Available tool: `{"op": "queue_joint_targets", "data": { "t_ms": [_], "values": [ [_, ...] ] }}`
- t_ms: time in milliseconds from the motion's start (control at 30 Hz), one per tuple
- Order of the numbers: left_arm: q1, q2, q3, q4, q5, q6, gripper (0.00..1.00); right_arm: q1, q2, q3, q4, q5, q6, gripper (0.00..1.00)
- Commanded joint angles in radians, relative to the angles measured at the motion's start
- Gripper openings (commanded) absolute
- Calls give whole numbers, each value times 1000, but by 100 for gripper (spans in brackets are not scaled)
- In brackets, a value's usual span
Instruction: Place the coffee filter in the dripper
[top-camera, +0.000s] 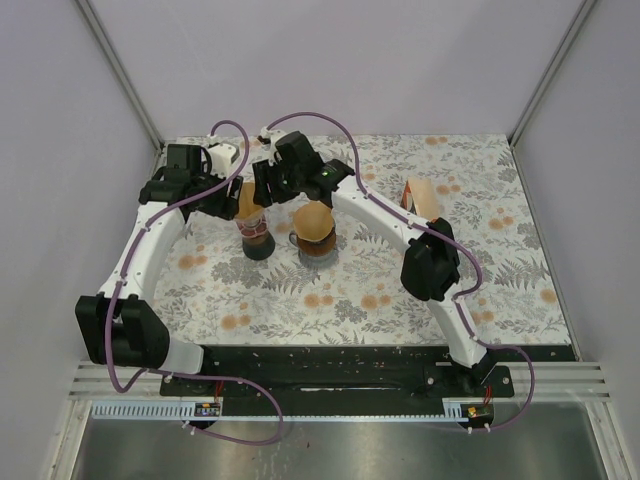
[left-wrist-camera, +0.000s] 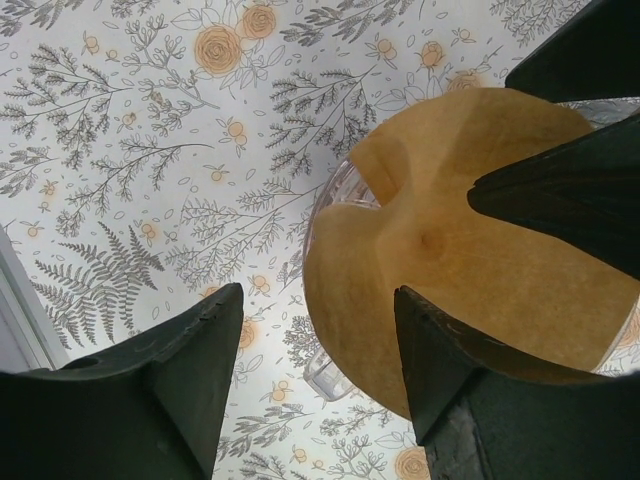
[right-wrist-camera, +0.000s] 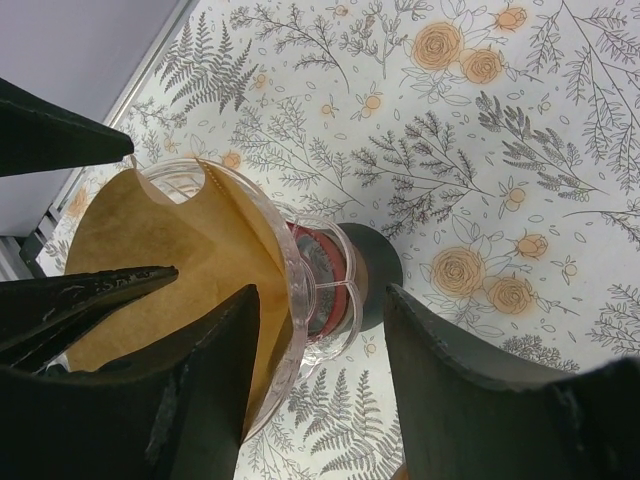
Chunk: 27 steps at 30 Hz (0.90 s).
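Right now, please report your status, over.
Status: left gripper open, right gripper partly open. Seated: coffee filter in glass dripper. No obstacle seen.

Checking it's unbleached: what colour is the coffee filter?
Tan-brown coffee filter, clearest in left wrist view.

The filter (left-wrist-camera: 450, 260) sits in the dripper (right-wrist-camera: 318, 295), which stands on the table (top-camera: 380, 290) toward the back, left of center. A mug (top-camera: 318, 248) is just to its right (close, not touching), and a packet (top-camera: 420, 197) lies farther right, nearer the back edge.
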Motion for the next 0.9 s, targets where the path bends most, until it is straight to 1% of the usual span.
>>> {"op": "queue_joint_targets", "data": {
  "t_ms": [0,133,400,633,867],
  "values": [
    [16,20,-15,34,-16,5,66,4,19,64,-34,3,-22,60],
    [19,34,-20,37,-12,7,65,5,39,94,-61,9,-30,60],
    [25,31,-35,39,-12,16,65,5,37,96,-77,15,-42,60],
    [42,-17,46,-21,108,2,68,5,9,114,-77,-16,-44,61],
    [68,-49,112,-41,223,-39,74,7,8,122,-83,-17,-52,61]
  ]
}}
